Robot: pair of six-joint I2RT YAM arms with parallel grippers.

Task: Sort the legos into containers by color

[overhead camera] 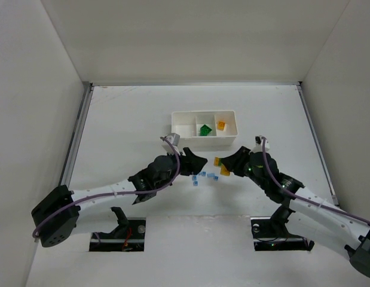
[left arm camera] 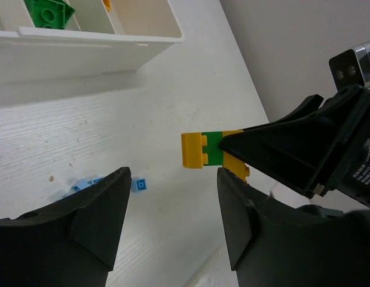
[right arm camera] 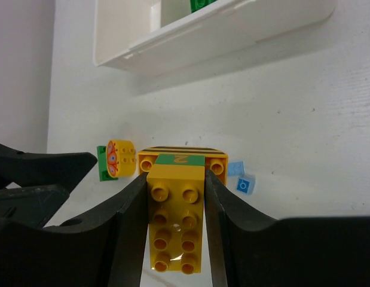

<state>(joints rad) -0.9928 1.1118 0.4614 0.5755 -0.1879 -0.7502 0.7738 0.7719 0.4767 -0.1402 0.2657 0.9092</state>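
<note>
The white tray (overhead camera: 204, 141) has three compartments: a green brick (overhead camera: 204, 130) lies in the middle one, an orange brick (overhead camera: 221, 125) in the right one, and the left one looks bare. My right gripper (overhead camera: 228, 165) is shut on a yellow brick stack (right arm camera: 176, 221) with a green brick (right arm camera: 179, 159) and a striped yellow brick (right arm camera: 217, 156) at its far end. The stack also shows in the left wrist view (left arm camera: 199, 149). My left gripper (left arm camera: 173, 197) is open and empty, facing that stack. Small blue bricks (overhead camera: 204, 176) lie on the table between the grippers.
A round yellow piece on a green brick (right arm camera: 113, 160) lies on the table left of the held stack. Two blue bricks (right arm camera: 241, 178) lie to its right, others in the left wrist view (left arm camera: 138, 185). White walls enclose the table on three sides.
</note>
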